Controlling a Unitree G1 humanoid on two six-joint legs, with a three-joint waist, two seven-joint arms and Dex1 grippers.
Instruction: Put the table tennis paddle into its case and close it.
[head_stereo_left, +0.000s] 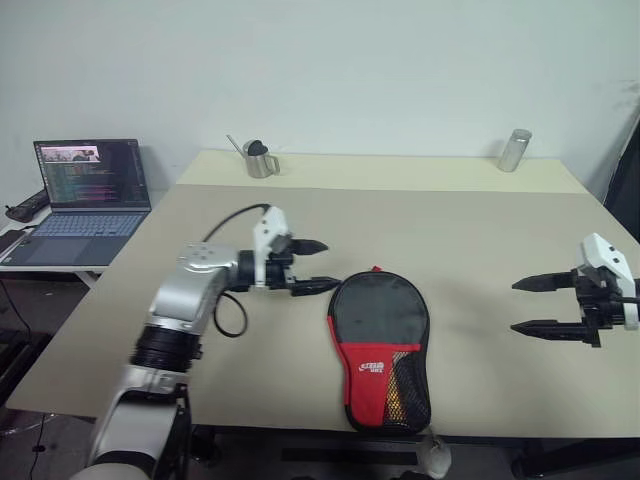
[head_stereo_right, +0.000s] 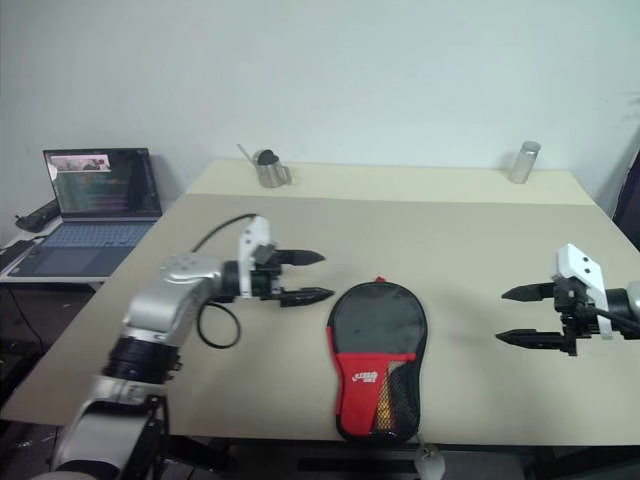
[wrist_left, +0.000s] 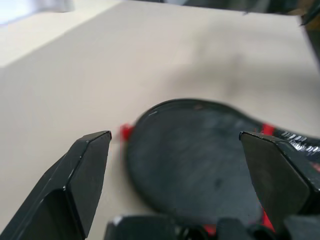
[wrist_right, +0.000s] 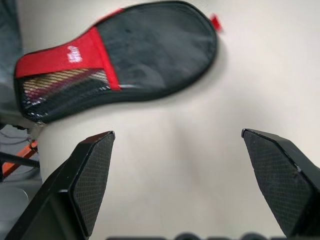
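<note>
Hovering level on either side of the case (head_stereo_left: 380, 350), the left claw (head_stereo_left: 314, 266) and right claw (head_stereo_left: 536, 305) gape empty above the beige bench (head_stereo_left: 470, 240); a laptop (head_stereo_left: 88, 195) sits left.

We see the case (head_stereo_left: 379, 345) as soft matt black cloth above, red fabric and black mesh below. At twelve o'clock from it, the table (head_stereo_left: 460, 230) looks smooth, matt beige, and the small jug (head_stereo_left: 260, 159) shiny metal.

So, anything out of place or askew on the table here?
Nothing stands out. The case lies flat near the table's front edge, apparently closed, striped handle colours showing through its mesh. Both grippers, left and right, hang beside it with jaws open and empty.
</note>
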